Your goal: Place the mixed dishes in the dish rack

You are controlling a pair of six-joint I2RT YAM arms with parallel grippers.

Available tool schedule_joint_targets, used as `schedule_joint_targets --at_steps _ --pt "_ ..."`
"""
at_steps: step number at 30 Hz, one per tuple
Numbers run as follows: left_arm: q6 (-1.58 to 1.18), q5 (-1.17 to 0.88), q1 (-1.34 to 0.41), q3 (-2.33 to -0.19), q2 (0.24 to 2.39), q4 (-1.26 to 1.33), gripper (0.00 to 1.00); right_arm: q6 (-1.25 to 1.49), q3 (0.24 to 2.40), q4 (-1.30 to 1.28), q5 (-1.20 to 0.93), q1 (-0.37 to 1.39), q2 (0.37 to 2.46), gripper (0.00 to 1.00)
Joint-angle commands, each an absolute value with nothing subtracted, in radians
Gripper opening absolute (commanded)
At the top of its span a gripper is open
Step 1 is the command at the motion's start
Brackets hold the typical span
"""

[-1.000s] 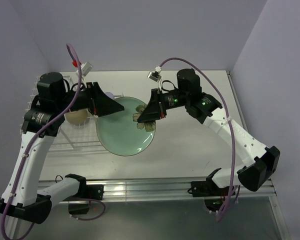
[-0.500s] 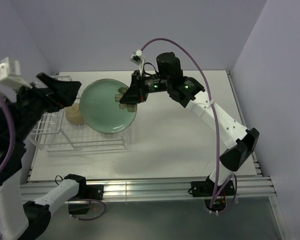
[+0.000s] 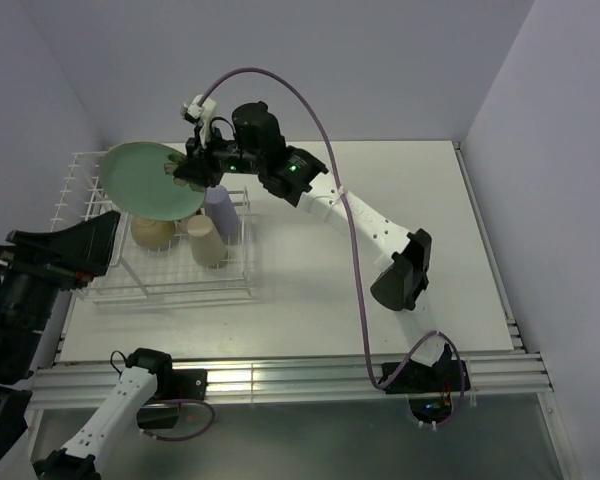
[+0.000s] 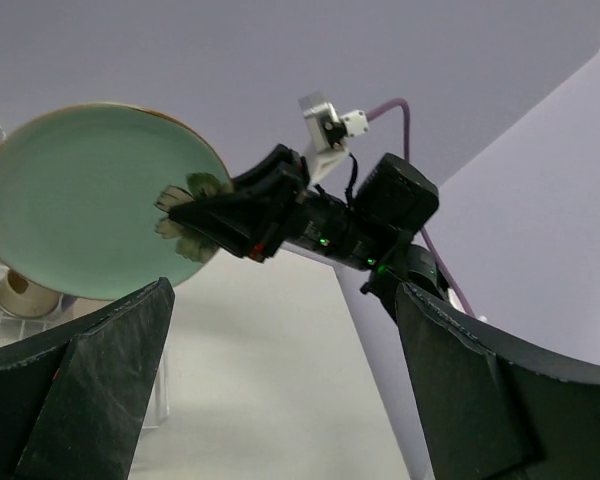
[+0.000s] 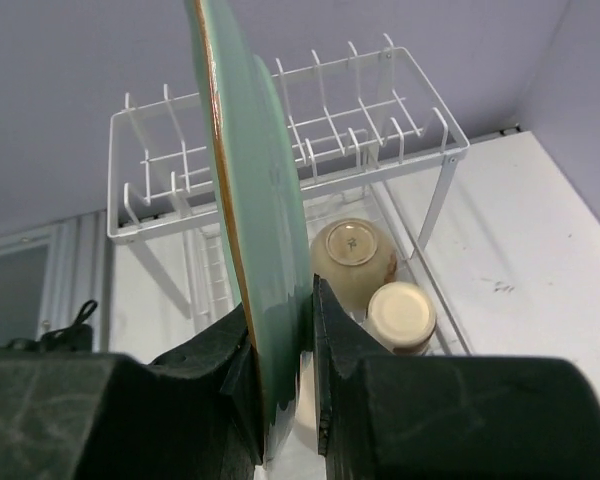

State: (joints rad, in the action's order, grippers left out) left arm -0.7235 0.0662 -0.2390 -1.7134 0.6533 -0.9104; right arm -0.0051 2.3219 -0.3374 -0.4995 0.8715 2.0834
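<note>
My right gripper (image 3: 185,172) is shut on the rim of the pale green plate (image 3: 145,180), near its flower motif. It holds the plate tilted above the far left of the white wire dish rack (image 3: 238,285). In the right wrist view the plate (image 5: 250,180) stands edge-on between my fingertips (image 5: 280,370), over the row of tines (image 5: 310,120). In the rack sit the upturned cream bowl (image 3: 152,234), the beige tumbler (image 3: 209,245) and the lavender cup (image 3: 222,210). My left gripper (image 3: 75,255) is open and empty, raised at the near left. The steel cup is hidden.
The rack stands on the table's left side, close to the left wall. The white table (image 3: 380,260) stretches right of it. The right arm's forearm (image 3: 350,215) reaches diagonally across the table's middle. The left wrist view shows the plate (image 4: 75,210) and the right gripper (image 4: 230,215).
The right arm has carried the plate from the table's middle leftward to above the rack's far side. The left arm has pulled back to the near left and risen.
</note>
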Motion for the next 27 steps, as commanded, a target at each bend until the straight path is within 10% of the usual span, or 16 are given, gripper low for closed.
schedule_joint_targets --at_steps 1,27 --pt "-0.771 0.012 -0.236 -1.643 0.534 -0.789 0.99 -0.098 2.379 -0.040 -0.433 0.922 2.045 0.00" --pt "-0.903 -0.133 -0.235 -1.595 0.483 -0.770 0.99 -0.334 2.479 0.204 -0.192 1.127 2.241 0.00"
